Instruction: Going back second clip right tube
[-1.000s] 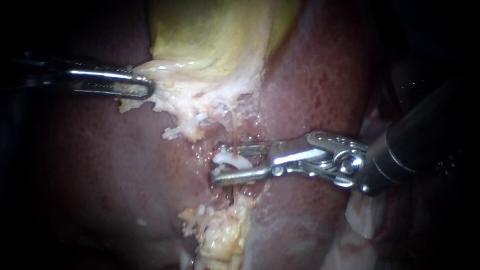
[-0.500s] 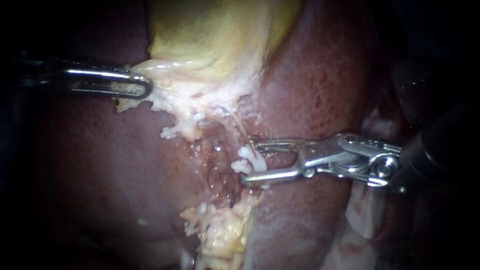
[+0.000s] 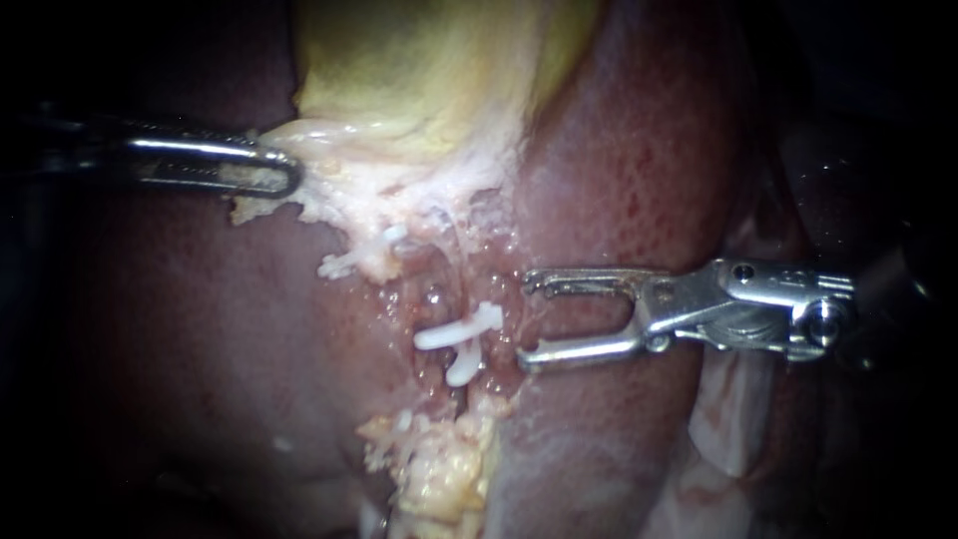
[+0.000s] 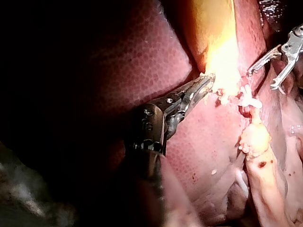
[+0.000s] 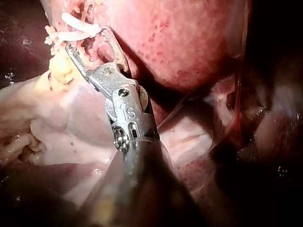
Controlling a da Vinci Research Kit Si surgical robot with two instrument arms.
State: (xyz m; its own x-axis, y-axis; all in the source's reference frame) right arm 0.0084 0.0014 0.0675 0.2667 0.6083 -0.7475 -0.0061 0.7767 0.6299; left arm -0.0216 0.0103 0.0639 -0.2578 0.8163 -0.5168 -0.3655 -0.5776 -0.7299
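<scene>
Two white clips [image 3: 461, 335] lie crossed on a thin pale tube [image 3: 461, 232] that runs down from the gallbladder [image 3: 429, 70] into the red groove of the liver [image 3: 619, 150]. My right instrument [image 3: 526, 319] stands just right of the clips, jaws open and empty, clear of them. The right wrist view shows its open jaws [image 5: 87, 40] just short of the clips [image 5: 78, 28]. My left instrument [image 3: 271, 170] is shut on the whitish fringe at the gallbladder's lower edge. In the left wrist view its jaws [image 4: 201, 87] hold that fringe.
Another white clip [image 3: 349, 262] sits up and left of the pair. A lump of yellow fat [image 3: 439, 464] lies below the groove. Pale tissue folds [image 3: 728, 419] lie under the right instrument's shaft.
My right instrument has drawn back to the right, its open jaws sliding off the tube. The white clips now stay on the tube, free of the jaws. The left instrument has held still.
</scene>
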